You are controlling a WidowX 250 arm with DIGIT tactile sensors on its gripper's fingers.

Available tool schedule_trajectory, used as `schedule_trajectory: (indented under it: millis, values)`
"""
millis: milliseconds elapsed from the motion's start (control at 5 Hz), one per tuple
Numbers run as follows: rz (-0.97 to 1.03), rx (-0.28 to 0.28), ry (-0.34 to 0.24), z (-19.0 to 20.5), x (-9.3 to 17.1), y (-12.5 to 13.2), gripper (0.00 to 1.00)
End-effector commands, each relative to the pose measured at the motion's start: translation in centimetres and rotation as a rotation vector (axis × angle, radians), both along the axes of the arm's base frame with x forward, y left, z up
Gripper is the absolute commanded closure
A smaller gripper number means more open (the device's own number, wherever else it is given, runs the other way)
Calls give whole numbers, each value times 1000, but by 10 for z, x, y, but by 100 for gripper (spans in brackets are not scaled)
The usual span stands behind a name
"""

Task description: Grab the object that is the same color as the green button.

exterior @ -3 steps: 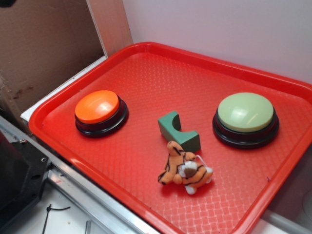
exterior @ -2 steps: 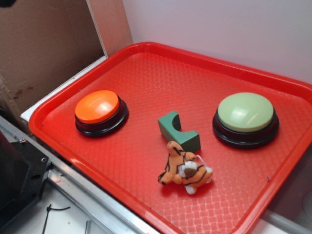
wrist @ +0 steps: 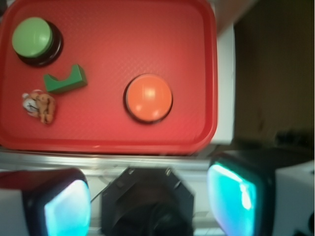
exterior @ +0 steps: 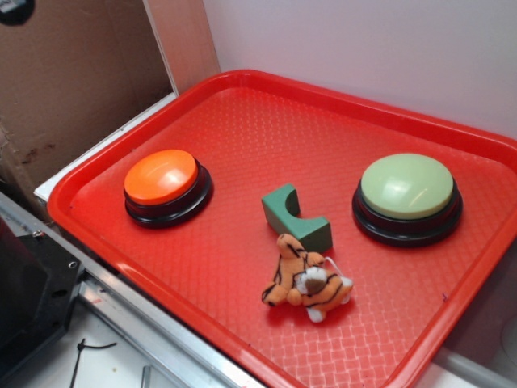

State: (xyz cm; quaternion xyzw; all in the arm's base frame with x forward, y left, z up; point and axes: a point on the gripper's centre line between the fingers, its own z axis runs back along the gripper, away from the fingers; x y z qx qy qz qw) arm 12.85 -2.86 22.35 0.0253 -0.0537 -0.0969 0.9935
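Near the tray's middle sits the dark green notched block [exterior: 296,217] [wrist: 65,80], untouched, the green button [exterior: 406,186] [wrist: 32,36] at its 3 o'clock in the exterior view. At its 6 o'clock, just beside it, lies a plush tiger [exterior: 307,284] [wrist: 40,104]; the orange button [exterior: 161,176] [wrist: 148,96] at 9. The red tray [exterior: 242,89] [wrist: 197,132] holds all. The gripper [wrist: 147,204] (high above, seen from the wrist) stands wide apart, empty.

Plush tiger [exterior: 307,282] touches the green block's [exterior: 296,217] near side; other sides open.
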Motion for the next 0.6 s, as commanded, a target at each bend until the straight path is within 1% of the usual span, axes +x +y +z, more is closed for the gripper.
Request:
schedule_trajectory:
  millis: [0, 200, 400]
  values:
    - [-495, 35, -143, -27, 32, -24, 0]
    - [-742, 7, -241, -53, 50, -31, 0]
    - [-986, -60, -291, -74, 61, -43, 0]
